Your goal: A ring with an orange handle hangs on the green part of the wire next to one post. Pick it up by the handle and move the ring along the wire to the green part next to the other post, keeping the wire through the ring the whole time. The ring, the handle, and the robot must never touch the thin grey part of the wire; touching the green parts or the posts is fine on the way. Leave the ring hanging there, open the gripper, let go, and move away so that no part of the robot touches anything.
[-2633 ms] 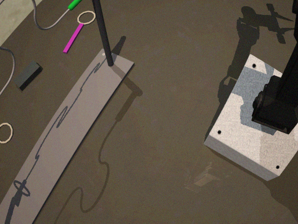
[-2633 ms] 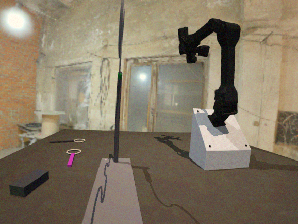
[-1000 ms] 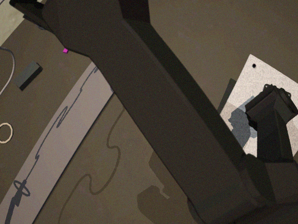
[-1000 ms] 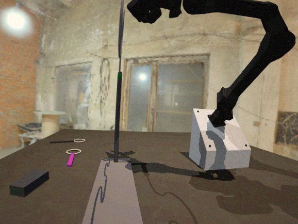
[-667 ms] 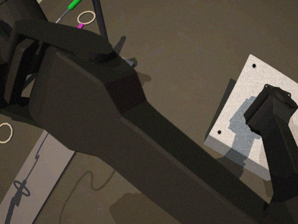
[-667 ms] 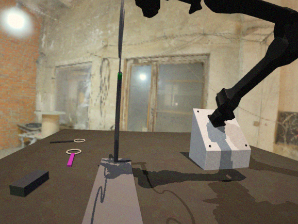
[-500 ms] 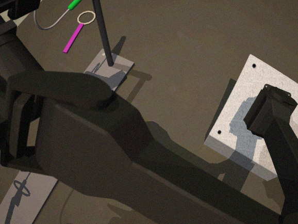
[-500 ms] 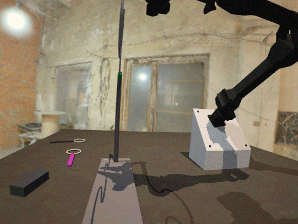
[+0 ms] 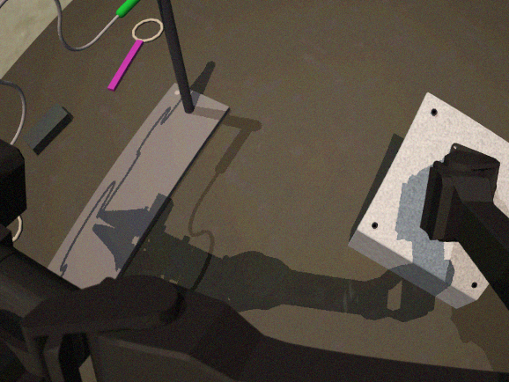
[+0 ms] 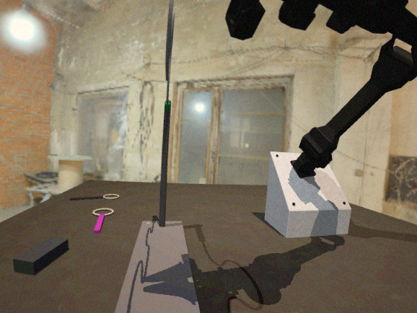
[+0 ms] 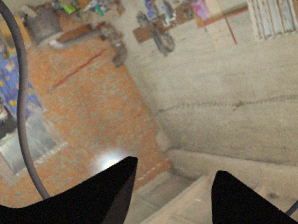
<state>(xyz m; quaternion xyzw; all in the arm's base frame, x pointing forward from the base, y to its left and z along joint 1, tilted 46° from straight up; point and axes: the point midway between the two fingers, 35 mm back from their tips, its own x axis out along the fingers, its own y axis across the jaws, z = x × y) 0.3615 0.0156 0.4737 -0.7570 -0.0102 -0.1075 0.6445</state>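
My gripper [image 11: 176,174] shows two black fingertips apart in the wrist view, with nothing between them. A curved grey stretch of wire [image 11: 22,90] passes left of the fingers. In the top view the thin wire [image 9: 77,48] meets a green part [image 9: 128,6] at the top, near a dark post [image 9: 176,57]. The exterior view shows the post [image 10: 164,162] with green [image 10: 167,106] at its top. A pale ring [image 9: 18,228] is partly hidden behind the arm at the left edge; no orange handle shows, and it lies on the table.
The post stands on a long pale base plate [image 9: 176,154] [image 10: 169,245]. A ring with a magenta handle [image 9: 125,66] [image 10: 99,223], a ring with a black handle [image 10: 86,197] and a dark block [image 9: 48,128] [image 10: 41,254] lie on the table. A white sloped block [image 9: 467,119] [image 10: 278,202] stands under the arm.
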